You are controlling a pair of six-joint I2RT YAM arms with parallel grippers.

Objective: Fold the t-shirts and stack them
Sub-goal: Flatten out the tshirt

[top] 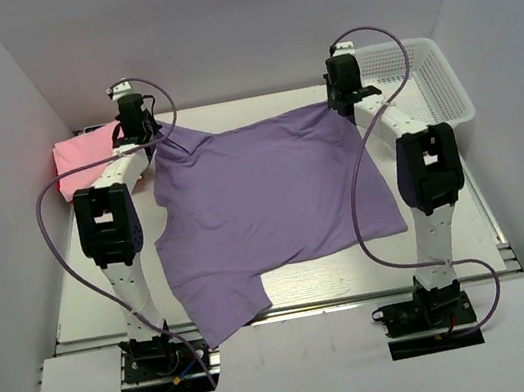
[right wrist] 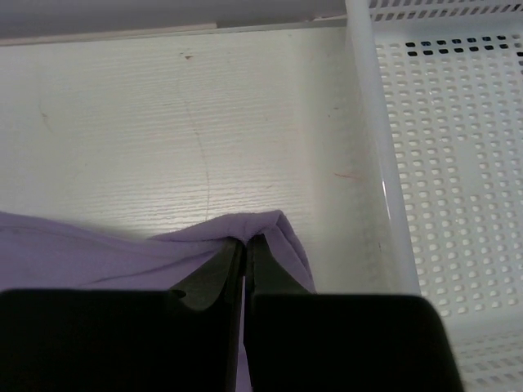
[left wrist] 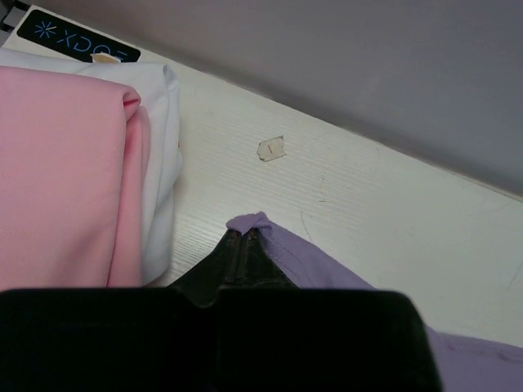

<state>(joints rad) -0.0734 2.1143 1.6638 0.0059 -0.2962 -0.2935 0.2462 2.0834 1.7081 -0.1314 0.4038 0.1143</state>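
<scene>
The lavender-purple t-shirt [top: 264,206] lies spread across the table, one sleeve hanging toward the front edge. My left gripper [top: 153,139] is shut on its far left corner [left wrist: 253,222]. My right gripper [top: 345,102] is shut on its far right corner [right wrist: 261,224]. Both corners are held at the far side of the table. The light pink t-shirt [top: 83,158] lies folded at the far left; in the left wrist view [left wrist: 65,171] it rests on a white cloth [left wrist: 159,163]. The red t-shirt is out of view.
A white plastic mesh basket [top: 420,82] stands at the far right, close beside my right gripper; its wall [right wrist: 372,147] shows in the right wrist view. Grey walls enclose the table on three sides. A scrap of tape [left wrist: 270,149] sticks to the tabletop.
</scene>
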